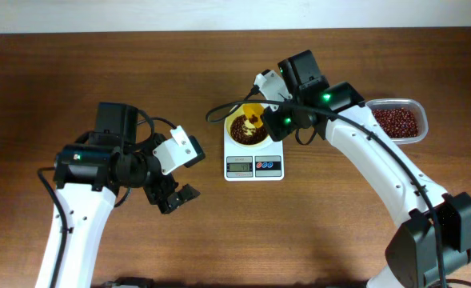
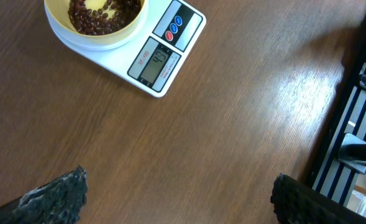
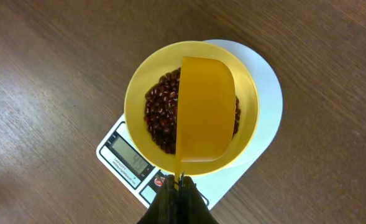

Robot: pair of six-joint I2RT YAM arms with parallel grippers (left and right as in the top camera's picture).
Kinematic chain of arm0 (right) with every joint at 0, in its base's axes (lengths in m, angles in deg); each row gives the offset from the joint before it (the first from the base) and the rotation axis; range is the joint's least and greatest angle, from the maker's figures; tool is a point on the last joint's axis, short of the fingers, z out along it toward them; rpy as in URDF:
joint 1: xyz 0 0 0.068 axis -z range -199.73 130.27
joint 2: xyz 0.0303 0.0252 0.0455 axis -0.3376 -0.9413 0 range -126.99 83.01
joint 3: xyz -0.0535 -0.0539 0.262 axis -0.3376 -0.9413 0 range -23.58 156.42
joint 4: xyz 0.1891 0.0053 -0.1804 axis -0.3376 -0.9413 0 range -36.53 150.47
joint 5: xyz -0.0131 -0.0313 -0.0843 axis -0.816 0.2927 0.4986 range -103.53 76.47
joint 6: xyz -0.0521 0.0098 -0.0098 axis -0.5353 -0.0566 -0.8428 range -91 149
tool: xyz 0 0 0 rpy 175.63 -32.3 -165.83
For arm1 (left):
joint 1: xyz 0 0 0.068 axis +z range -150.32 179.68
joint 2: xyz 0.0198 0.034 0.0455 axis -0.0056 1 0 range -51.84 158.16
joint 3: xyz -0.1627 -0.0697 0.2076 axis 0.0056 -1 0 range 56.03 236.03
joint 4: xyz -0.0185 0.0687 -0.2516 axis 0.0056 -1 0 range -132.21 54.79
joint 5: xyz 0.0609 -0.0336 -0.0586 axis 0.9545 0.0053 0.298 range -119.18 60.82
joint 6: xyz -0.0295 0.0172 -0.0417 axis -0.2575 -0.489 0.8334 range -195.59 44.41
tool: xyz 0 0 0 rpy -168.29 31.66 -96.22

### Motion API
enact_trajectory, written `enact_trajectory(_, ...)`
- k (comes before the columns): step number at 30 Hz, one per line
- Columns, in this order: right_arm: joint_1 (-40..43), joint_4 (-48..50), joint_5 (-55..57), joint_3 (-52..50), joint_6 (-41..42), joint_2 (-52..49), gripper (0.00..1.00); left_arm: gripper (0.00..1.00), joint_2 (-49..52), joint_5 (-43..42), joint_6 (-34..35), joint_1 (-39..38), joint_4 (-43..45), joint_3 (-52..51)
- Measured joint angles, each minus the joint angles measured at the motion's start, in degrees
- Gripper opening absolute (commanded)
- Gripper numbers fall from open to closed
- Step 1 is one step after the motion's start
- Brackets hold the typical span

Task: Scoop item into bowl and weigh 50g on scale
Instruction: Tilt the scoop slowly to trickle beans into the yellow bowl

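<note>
The little dark red beans (image 3: 161, 121) are in a heap inside the yellow bowl (image 3: 133, 93). The bowl sits on top of the white scale (image 1: 253, 166), near the middle of the brown surface (image 1: 139, 72). The scale's grey screen (image 2: 160, 64) shows some numbers, but they are too small to read for sure. Next to the screen are red and blue buttons (image 2: 175, 26).

A yellow scoop (image 3: 204, 106) is over the bowl and covers the middle of it, so beans show on both sides of the scoop. The right pincer (image 3: 181, 182) is squeezed tight on the thin end of the scoop - its two fingers are pressed close together. The right arm reaches in from the right of the scale.

Off to the right of the scale, near the edge of the surface, is a clear plastic tub (image 1: 415, 108) with more of the same red beans in it.

The left pincer (image 1: 177, 198) is to the left of the scale, well apart from it. Its fingers are spread as wide as they go - it has nothing in it, and only bare wood shows under it.
</note>
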Motion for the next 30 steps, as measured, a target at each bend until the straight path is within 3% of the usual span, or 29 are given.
enact_trajectory(30, -1.22, -1.01, 2.12, 2.12, 3.30, 0.02, 0.04, 0.99, 0.00, 0.00, 0.00, 0.00, -0.02, 0.00)
